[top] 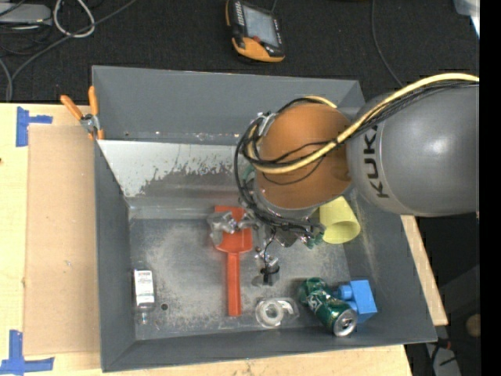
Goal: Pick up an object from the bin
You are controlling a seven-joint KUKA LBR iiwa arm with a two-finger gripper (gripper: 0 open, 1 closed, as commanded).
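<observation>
My gripper [268,268] hangs below the orange wrist cover, near the middle of the bin and just right of an orange long-handled scraper [233,276]. The scraper lies lengthwise on the floor, its wide head toward the back wall and partly under the gripper body. A small silver ring-shaped thing [272,312] lies just in front of the gripper. A crushed green can [327,305] rests to the front right. Nothing shows between the gripper's tips.
A yellow cup [341,219] lies on its side by the right wall, partly behind the arm. A blue block [361,297] touches the can. A small clear bottle with a white label lies at the front left.
</observation>
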